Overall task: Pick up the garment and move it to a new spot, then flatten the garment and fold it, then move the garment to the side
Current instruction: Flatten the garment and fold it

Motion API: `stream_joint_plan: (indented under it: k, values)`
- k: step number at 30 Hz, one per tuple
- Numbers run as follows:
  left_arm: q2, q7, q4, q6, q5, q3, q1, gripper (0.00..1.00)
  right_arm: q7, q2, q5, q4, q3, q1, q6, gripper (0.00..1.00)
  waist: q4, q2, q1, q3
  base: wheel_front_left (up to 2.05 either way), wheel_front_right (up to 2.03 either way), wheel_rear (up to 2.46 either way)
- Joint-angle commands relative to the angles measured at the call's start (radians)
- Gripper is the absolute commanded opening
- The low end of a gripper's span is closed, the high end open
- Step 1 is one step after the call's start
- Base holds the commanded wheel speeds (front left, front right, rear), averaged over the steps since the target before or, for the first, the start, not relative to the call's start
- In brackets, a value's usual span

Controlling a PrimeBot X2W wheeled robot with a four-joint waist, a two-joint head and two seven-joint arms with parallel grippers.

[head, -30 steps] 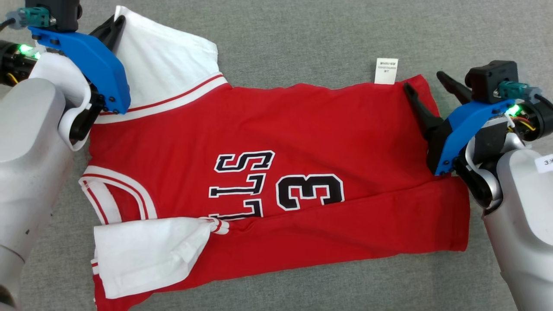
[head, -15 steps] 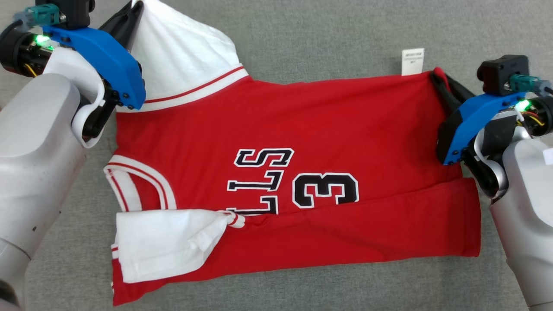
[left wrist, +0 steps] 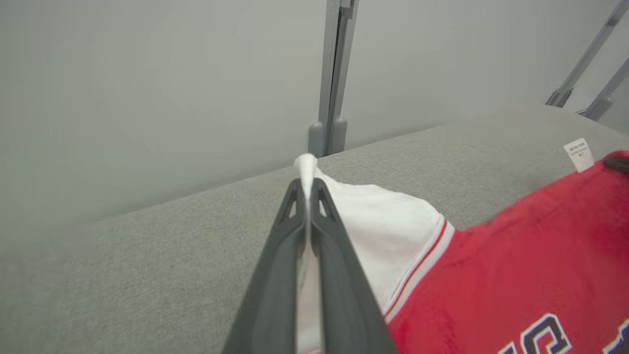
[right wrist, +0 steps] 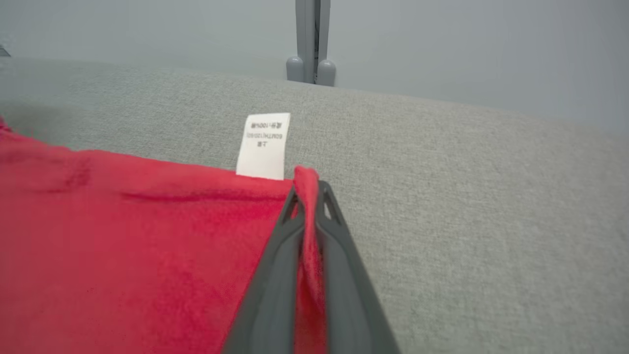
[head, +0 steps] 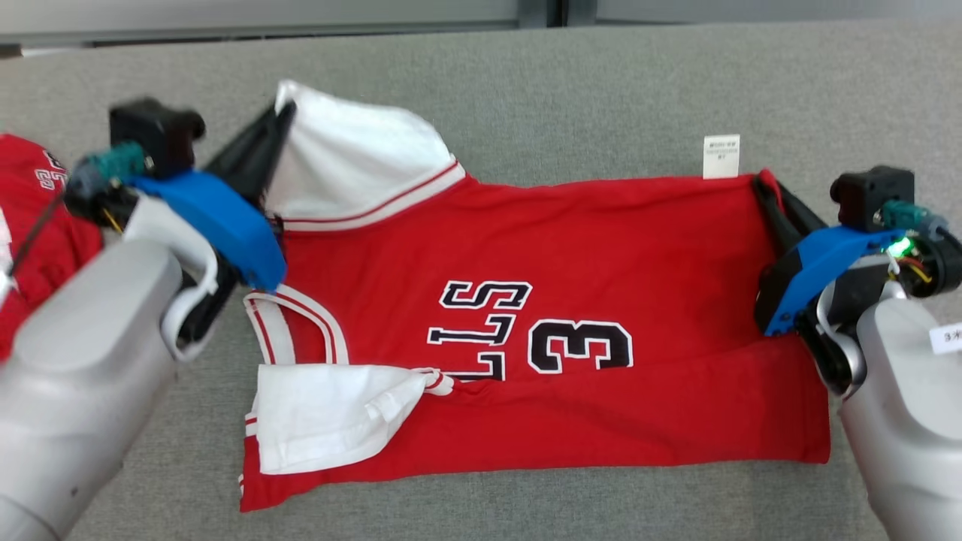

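The garment [head: 541,248] is a red jersey with white sleeves and black lettering, spread across the grey table with its near edge folded over. My left gripper [head: 279,113] is shut on the far white sleeve tip, which is lifted off the table; the left wrist view shows the white cloth pinched at my left gripper [left wrist: 307,184]. My right gripper [head: 765,184] is shut on the far red hem corner beside the white care label [head: 721,156]; the right wrist view shows red cloth of the garment [right wrist: 123,246] clamped in my right gripper [right wrist: 307,189].
Another red cloth [head: 37,218] lies at the table's left edge, behind my left arm. The grey table [head: 601,83] ends at a pale wall with a vertical metal post [right wrist: 311,39] at the far side.
My right gripper has closed on the red hem corner. Both far corners of the garment are now raised. The camera has tilted up, showing the table's far edge and the red cloth at left.
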Motion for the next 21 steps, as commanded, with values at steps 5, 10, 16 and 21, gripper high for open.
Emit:
stream_joint_plan:
  k: [5,10,16,21]
  values:
    - [0.047,-0.031,-0.114,0.045,-0.008,-0.004,0.132,0.00,-0.051,0.009,0.007,0.016,-0.013,0.067,0.000,0.00,0.005,0.0000,0.0001,-0.050,0.00,0.00,0.00]
    - [0.085,-0.044,-0.240,0.114,-0.023,0.000,0.256,0.00,-0.095,0.008,0.012,0.015,-0.021,0.121,0.000,0.00,0.014,0.0000,0.0001,-0.079,0.00,0.00,0.00]
    - [0.119,-0.052,-0.343,0.182,-0.044,0.012,0.386,0.00,-0.151,0.019,0.015,0.003,-0.031,0.189,0.000,0.00,0.020,0.0000,0.0001,-0.107,0.00,0.00,0.00]
    - [0.132,-0.057,-0.389,0.217,-0.050,0.025,0.458,0.00,-0.182,0.031,0.015,-0.001,-0.038,0.235,0.000,0.00,0.020,0.0000,0.0001,-0.125,0.00,0.00,0.00]
